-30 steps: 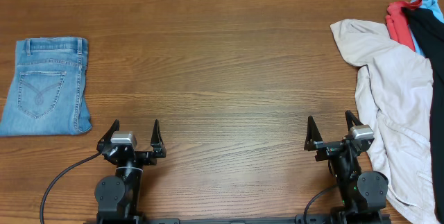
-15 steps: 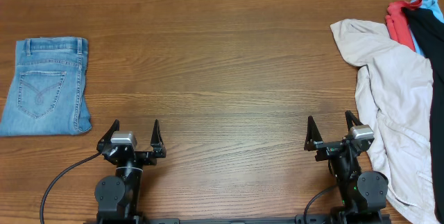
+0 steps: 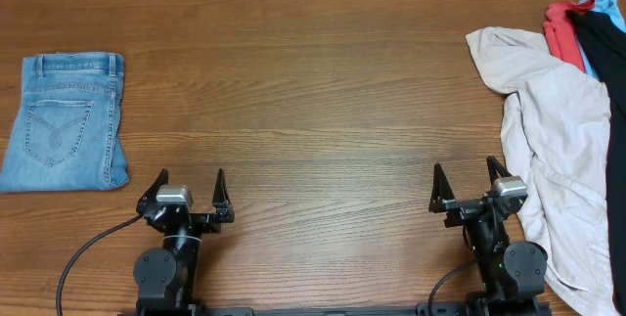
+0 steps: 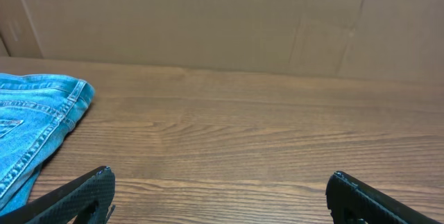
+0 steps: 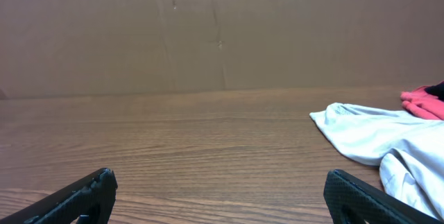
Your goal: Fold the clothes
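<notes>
Jeans (image 3: 64,120), light blue denim, lie folded at the far left of the tabletop (image 3: 313,91), pocket side up. They are not the job here.

Left fingers (image 3: 217,181) at lower left are spread wide with nothing between them. They point up-frame over bare wood, and the left wrist view shows only the jeans' edge off to its left.

Right fingers (image 3: 438,181) at lower right are also spread wide and empty, pointing up-frame.

Shorts (image 3: 553,130), pale beige, lie crumpled along the right edge of the frame. Their long axis runs roughly top to bottom, from the upper right down past the right arm's base. They sit just right of the right fingers, the cloth edge close beside that arm. The left arm is well apart from them, so the right arm looks the nearer one to make the first grab. My guess is it must swing right and forward, then drag the shorts toward the middle to spread them.

Red (image 3: 560,27), blue (image 3: 599,5) and black (image 3: 604,52) garments are bunched in the upper right corner, partly over the shorts' far edge.

Versus the earlier frames there is no visible change: both arms and all the cloth are in the same spots.
</notes>
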